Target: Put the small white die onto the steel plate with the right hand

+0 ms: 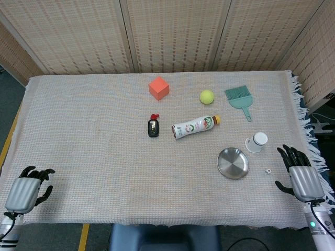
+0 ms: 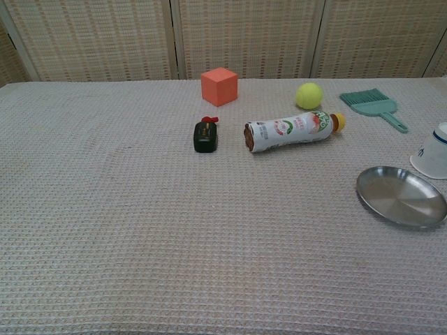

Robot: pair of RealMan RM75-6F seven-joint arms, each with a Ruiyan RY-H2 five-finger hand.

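The small white die lies on the cloth just right of the round steel plate, which the chest view also shows as the steel plate at the right edge. My right hand hovers above the table's right edge, a short way right of the die, fingers spread and holding nothing. My left hand sits at the near left corner, fingers loosely apart, empty. The chest view shows neither hand nor the die.
A white cup stands upside down just behind the plate. Further back are a lying drink bottle, a yellow-green ball, a teal brush, an orange cube and a small black device.
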